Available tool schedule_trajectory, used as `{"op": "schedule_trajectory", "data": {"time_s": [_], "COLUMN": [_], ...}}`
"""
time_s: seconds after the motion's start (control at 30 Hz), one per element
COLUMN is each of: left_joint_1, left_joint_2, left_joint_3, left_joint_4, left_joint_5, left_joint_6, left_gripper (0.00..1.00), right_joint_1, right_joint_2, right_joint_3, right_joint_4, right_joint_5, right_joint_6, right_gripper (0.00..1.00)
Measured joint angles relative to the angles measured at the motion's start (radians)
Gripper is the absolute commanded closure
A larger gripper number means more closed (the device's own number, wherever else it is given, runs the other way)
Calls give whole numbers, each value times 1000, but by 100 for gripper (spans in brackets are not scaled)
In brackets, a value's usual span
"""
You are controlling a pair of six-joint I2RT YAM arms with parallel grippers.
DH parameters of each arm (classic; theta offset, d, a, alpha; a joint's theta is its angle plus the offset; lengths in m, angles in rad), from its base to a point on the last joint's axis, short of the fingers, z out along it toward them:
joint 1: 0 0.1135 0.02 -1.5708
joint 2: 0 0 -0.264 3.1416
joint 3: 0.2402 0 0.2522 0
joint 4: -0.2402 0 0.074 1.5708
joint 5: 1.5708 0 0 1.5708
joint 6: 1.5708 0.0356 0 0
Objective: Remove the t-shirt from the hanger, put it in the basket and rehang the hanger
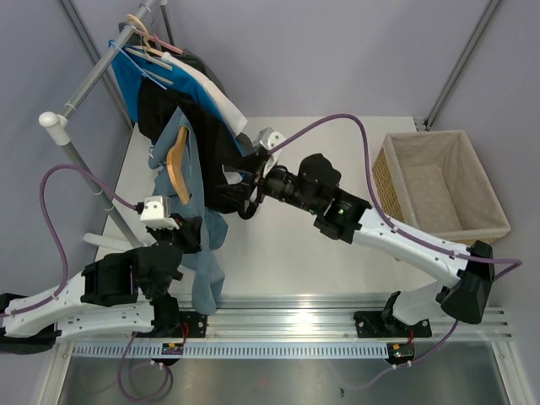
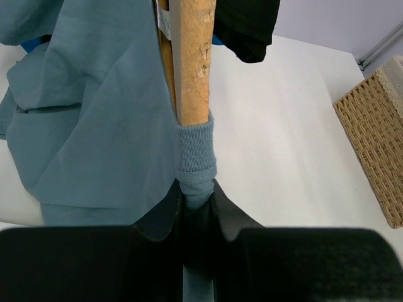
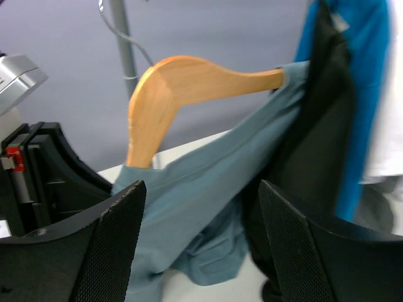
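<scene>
Blue t-shirt (image 2: 94,126) collar pinched in left gripper (image 2: 196,196), seemingly over hanger (image 2: 192,63).

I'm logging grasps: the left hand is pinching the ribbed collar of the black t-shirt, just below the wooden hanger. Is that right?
Not quite: in the left wrist view the left hand pinches the ribbed collar of the grey-blue t-shirt, not black, just below the wooden hanger.

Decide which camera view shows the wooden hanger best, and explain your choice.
Right wrist: the wooden hanger shows its curved shape, both arms bare near the bend, their ends entering the t-shirt. The top view shows both arms, but small. The left wrist shows only a close straight stretch.
</scene>
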Motion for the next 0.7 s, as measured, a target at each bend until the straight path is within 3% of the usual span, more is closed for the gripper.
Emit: {"op": "schedule_trajectory", "data": {"time_s": [0.3, 0.7], "left_joint_1": [0, 0], "left_joint_2": [-27, -56], "left_joint_3": [0, 0], "left_joint_4": [0, 0], "left_joint_5": [22, 43], "left_joint_6": [14, 23], "left_gripper": [100, 100], "right_joint_1": [0, 0], "right_joint_2": [205, 375], "right_joint_3": [171, 288], "right_joint_4": [9, 62], "right_joint_5": [-206, -267], "right_joint_6": [208, 342], "right_gripper": [14, 17]}}
